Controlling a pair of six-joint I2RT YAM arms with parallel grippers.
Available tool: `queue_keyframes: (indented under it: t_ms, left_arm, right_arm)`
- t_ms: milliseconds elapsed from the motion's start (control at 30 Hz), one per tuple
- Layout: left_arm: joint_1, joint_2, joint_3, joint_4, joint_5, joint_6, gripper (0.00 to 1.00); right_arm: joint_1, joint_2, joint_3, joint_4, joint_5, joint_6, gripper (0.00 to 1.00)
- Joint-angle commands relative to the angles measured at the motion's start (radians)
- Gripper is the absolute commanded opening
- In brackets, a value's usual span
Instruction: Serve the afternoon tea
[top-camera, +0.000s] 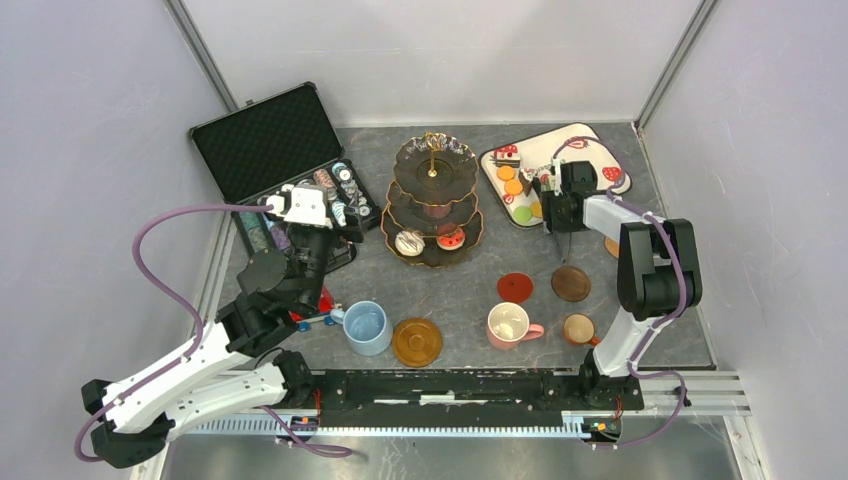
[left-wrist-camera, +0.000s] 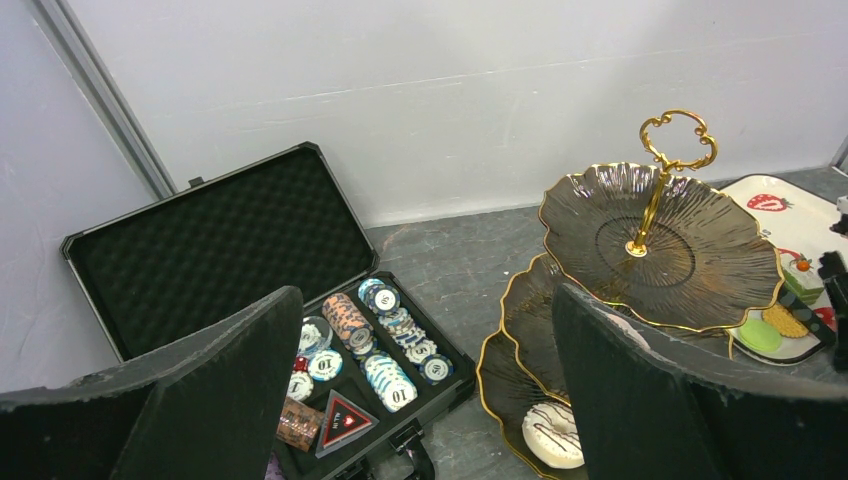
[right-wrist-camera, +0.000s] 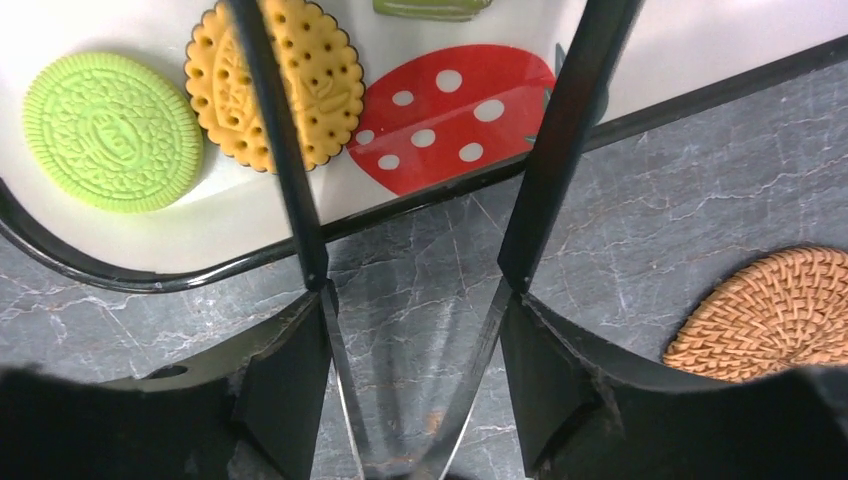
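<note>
At mid-table, the dark three-tier stand (top-camera: 415, 165), gold-rimmed and upright. On its lowest tier, a white-iced donut (top-camera: 409, 242) with a red piece (top-camera: 451, 239) just beside it. Middle tier largely hidden under the top one.

Right of the stand, toward the back wall, a white tray (top-camera: 560, 143) with a cake slice (top-camera: 506, 157) at its left end. Near part of the tray covered by the right arm.

Close up from the right wrist: green biscuit (right-wrist-camera: 112, 132) and yellow biscuit (right-wrist-camera: 330, 80) side by side on the tray, next to a printed strawberry (right-wrist-camera: 450, 115).

Right gripper (right-wrist-camera: 415, 310) clamped on a pair of black tongs (right-wrist-camera: 280, 150), pressing both arms from outside. Tong arms spread apart over the tray's rim, their tips cut off by the top edge, so no telling what they reach.

Along the near side: blue mug (top-camera: 366, 327), amber coaster (top-camera: 417, 342), pink mug (top-camera: 510, 325), small brown mug (top-camera: 579, 329). Behind those, a red coaster (top-camera: 515, 288) and a dark brown coaster (top-camera: 571, 283). Woven coaster (right-wrist-camera: 775, 315) half hidden behind the right arm.

Left gripper (left-wrist-camera: 425, 300) spread wide, holding nothing, raised facing the open black case (top-camera: 265, 140) of poker chips (top-camera: 345, 185). Under that arm, a red toy (top-camera: 322, 305), mostly covered and hard to make out.
</note>
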Motion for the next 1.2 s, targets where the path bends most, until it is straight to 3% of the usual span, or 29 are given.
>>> queue_keyframes:
  t_ms: [0, 267, 567, 733, 900, 1167]
  left_arm:
    - [0.005, -0.005, 0.021, -0.001, 0.011, -0.051, 1.00]
    - [0.005, -0.007, 0.021, -0.001, 0.011, -0.051, 1.00]
    - [0.005, 0.000, 0.019, -0.001, 0.011, -0.052, 1.00]
    - [0.005, 0.001, 0.019, -0.001, 0.012, -0.052, 1.00]
    - [0.005, 0.002, 0.020, -0.001, 0.011, -0.052, 1.00]
    - [0.005, 0.002, 0.021, -0.002, 0.012, -0.054, 1.00]
  right_arm:
    - [0.002, -0.022, -0.047, 0.118, 0.004, -0.013, 0.67]
    - [0.002, -0.090, -0.120, 0.233, -0.015, -0.007, 0.80]
    - [0.001, -0.076, -0.109, 0.277, 0.024, 0.050, 0.81]
    - [0.002, -0.053, -0.102, 0.267, 0.030, 0.058, 0.71]
    - [0.002, -0.065, -0.113, 0.257, 0.041, 0.056, 0.55]
    - [0.002, -0.086, -0.007, 0.041, 0.051, 0.041, 0.35]
